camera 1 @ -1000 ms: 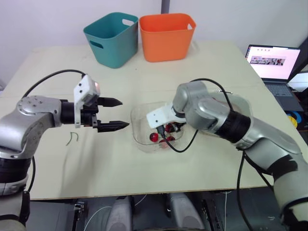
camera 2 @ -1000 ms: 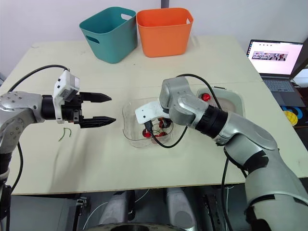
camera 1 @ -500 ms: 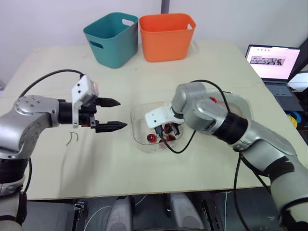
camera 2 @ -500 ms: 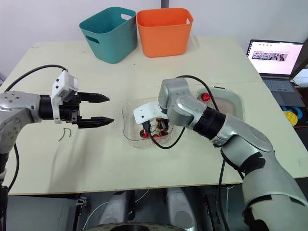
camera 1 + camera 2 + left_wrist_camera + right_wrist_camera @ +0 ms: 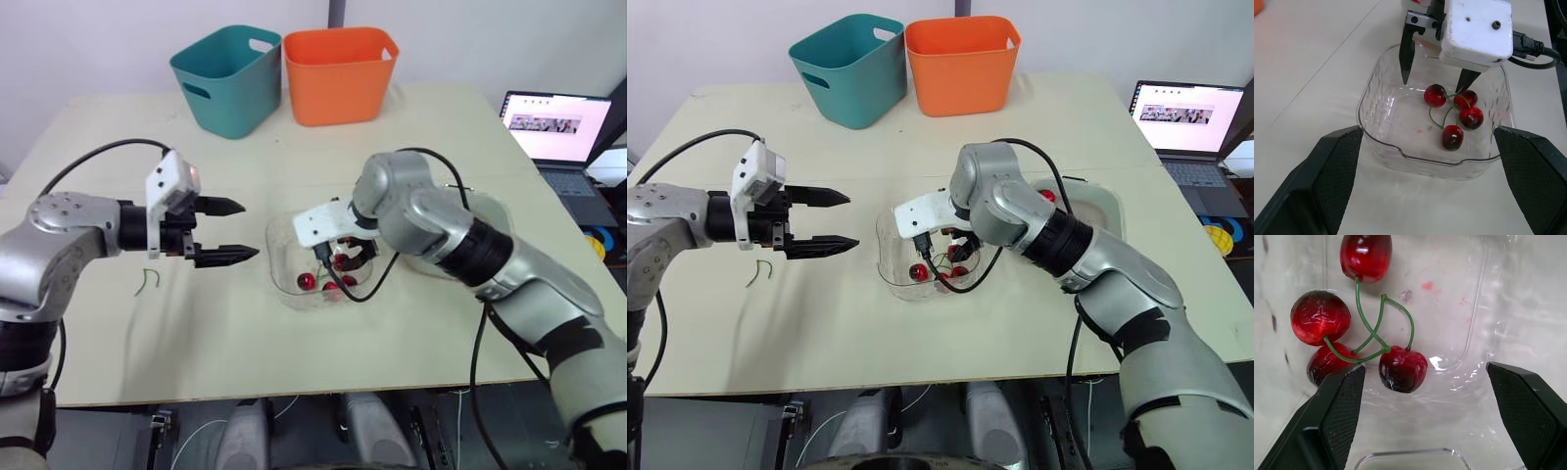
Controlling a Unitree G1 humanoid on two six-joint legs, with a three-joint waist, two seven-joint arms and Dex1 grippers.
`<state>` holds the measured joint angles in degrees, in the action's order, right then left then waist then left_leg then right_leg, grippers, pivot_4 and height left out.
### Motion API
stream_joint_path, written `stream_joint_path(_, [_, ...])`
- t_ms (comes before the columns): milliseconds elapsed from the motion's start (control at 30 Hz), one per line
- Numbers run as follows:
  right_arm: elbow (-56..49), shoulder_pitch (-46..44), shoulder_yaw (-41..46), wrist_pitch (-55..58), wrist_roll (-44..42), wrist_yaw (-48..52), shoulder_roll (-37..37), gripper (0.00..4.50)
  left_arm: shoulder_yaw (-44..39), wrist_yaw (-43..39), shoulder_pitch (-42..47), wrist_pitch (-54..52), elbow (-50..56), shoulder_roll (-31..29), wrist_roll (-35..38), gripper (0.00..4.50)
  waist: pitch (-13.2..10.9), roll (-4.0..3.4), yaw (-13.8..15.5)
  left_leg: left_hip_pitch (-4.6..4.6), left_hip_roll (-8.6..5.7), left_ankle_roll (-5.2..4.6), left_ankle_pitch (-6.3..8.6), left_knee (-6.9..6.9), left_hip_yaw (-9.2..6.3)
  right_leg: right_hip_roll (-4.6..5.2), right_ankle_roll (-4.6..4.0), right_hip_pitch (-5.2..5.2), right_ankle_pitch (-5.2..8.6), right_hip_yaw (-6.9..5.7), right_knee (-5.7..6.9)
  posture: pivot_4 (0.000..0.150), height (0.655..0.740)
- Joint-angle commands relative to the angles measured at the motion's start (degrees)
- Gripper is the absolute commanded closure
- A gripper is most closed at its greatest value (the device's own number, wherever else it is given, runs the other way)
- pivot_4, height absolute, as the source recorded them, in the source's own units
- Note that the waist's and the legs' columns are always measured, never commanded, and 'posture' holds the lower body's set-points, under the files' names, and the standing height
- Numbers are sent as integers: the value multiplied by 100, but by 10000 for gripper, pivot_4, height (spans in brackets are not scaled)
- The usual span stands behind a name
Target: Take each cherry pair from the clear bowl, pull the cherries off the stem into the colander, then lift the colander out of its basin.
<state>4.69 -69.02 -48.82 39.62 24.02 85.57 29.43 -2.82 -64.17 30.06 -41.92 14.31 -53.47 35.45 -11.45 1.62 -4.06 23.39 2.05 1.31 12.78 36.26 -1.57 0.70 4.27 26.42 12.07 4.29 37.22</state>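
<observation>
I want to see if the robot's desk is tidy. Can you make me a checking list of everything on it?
Surface: beige table, no spills seen.
Job's things: clear bowl holds four stemmed cherries; colander sits in its basin on the bowl's right, a cherry inside.
Clutter: loose green stem near the left arm; teal bin and orange bin at the far edge.
Claws: left claw open, hovering beside the bowl; right claw open, inside the bowl above the cherries.
Cables: black cable loops above the bowl; another cable arcs over the left arm.
Surroundings: open laptop off the table's right side.
</observation>
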Motion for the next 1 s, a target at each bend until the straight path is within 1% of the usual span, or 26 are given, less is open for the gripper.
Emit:
stream_joint_path(33, [19,-19,41,-68,104,-56,-105,2388,-57,-8,134,56,44,-21,-17,0,0,0,1,0,0,0,0,0,0,0,0,0,0,0,0,1500,7400])
stream_joint_path(300, [280,134,-106,-251,284,-77,-255,2388,-130,22,62,9,138,-44,42,0,0,0,1,0,0,0,0,0,0,0,2,0,-2,0,0,1500,7400])
stream_joint_path(400, [418,185,-133,-345,354,-99,-293,9041,-149,42,43,0,160,-37,62,0,0,0,-1,0,0,0,0,0,0,0,2,0,-1,0,0,1500,7400])
stream_joint_path(600, [518,249,-132,-374,436,-59,-349,30548,-156,87,46,-8,169,-12,84,0,0,0,2,0,0,1,0,0,0,0,4,-1,-3,0,0,1500,7400])
stream_joint_path(667, [497,243,-108,-346,448,-38,-377,35527,-152,95,58,-10,161,-5,87,0,0,0,-2,0,0,0,0,0,-1,0,4,-1,-3,0,0,1500,7400])
stream_joint_path(700, [477,234,-89,-333,450,-20,-381,36372,-147,98,69,-11,154,0,85,0,0,0,-2,0,0,0,0,0,-1,0,4,-1,-3,0,0,1500,7400])
stream_joint_path(1000, [133,72,228,-156,397,59,-280,36372,-113,95,142,13,61,22,47,0,0,0,1,0,0,1,0,0,-1,0,5,-1,-3,-1,0,1500,7400])
